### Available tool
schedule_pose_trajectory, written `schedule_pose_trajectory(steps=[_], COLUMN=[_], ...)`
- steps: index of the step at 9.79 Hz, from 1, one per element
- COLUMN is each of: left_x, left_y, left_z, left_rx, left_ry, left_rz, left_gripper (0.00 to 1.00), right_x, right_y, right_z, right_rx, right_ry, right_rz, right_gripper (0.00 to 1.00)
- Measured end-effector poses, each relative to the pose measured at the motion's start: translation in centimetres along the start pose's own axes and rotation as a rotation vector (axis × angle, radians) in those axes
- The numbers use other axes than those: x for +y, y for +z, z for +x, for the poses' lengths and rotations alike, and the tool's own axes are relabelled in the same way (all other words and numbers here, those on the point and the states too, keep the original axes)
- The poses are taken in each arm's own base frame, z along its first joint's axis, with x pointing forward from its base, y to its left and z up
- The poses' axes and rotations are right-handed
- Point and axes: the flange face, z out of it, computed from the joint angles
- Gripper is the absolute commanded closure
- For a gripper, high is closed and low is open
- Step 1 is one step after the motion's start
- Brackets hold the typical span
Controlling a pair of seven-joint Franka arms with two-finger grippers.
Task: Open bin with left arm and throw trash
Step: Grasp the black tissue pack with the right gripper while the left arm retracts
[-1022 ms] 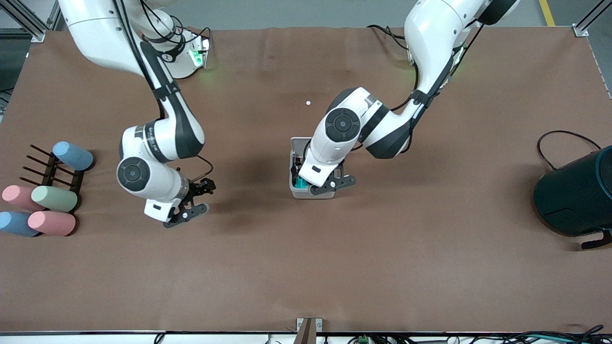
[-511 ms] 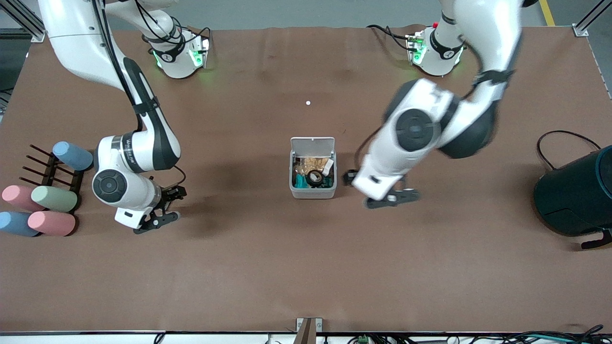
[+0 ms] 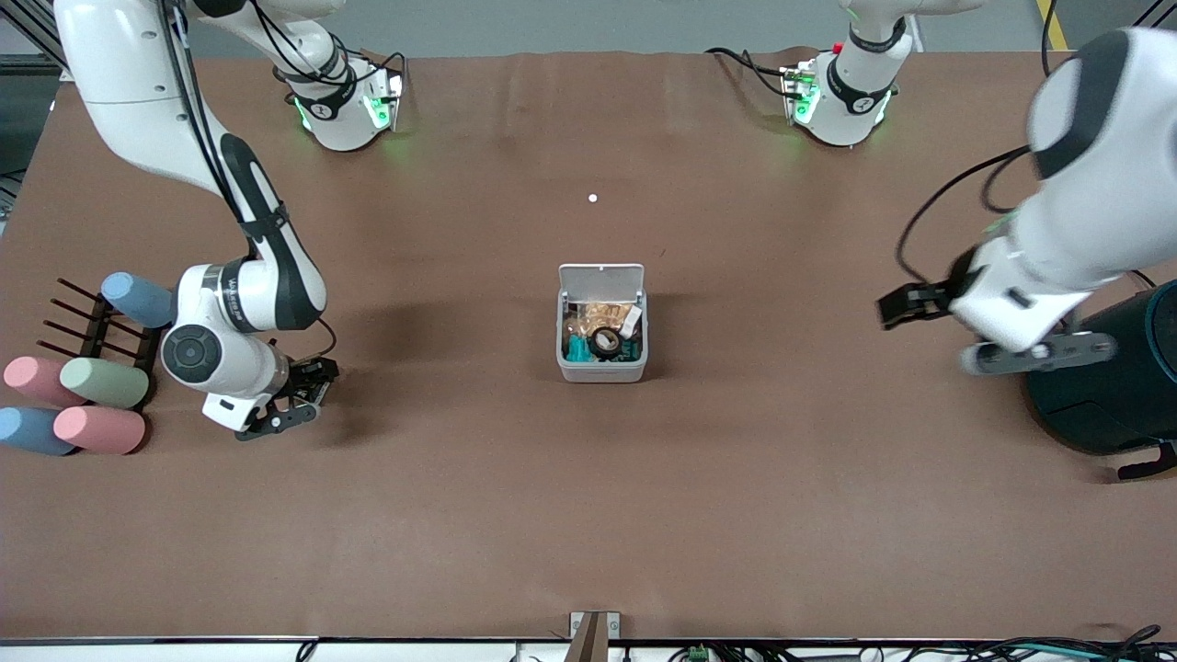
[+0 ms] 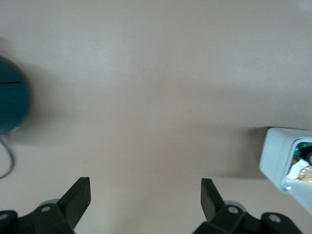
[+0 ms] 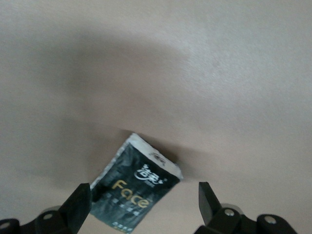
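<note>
The bin (image 3: pixel 600 368) stands mid-table with its white lid (image 3: pixel 601 276) raised. A black tape roll (image 3: pixel 604 342) lies inside among wrappers. The tiny white ring (image 3: pixel 592 198) lies on the table, farther from the front camera than the bin. My right gripper (image 3: pixel 274 418) is open over the black printed packet (image 5: pixel 136 192), which lies flat on the table under its spread fingers and is hidden in the front view. My left gripper (image 3: pixel 1037 353) is open and empty, up beside the teal cylinder. The bin's corner (image 4: pixel 285 158) shows in the left wrist view.
A large dark teal cylinder (image 3: pixel 1108 377) with a black cable stands at the left arm's end of the table; it also shows in the left wrist view (image 4: pixel 12 102). Pastel cylinders (image 3: pixel 103 382) and a dark rack (image 3: pixel 87 322) lie at the right arm's end.
My left arm has swung away from the bin toward the teal cylinder, leaving the lid raised. My right gripper has moved toward the pastel cylinders.
</note>
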Motion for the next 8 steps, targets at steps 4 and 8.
schedule_pose_trajectory(steps=[4, 8], left_x=[-4.4, -7.4], left_y=[-5.6, -5.6], left_z=[-5.0, -9.3], left_rx=[-0.022, -0.003], left_ry=[-0.036, 0.027], left_rz=[0.024, -0.006], left_gripper=[0.0, 0.0], right_x=[0.5, -0.2], right_y=[0.7, 1.4], right_z=[-0.4, -0.4], right_rx=[0.015, 0.02], right_ry=[0.053, 0.09], right_rz=[0.045, 0.094], right_gripper=[0.17, 0.64])
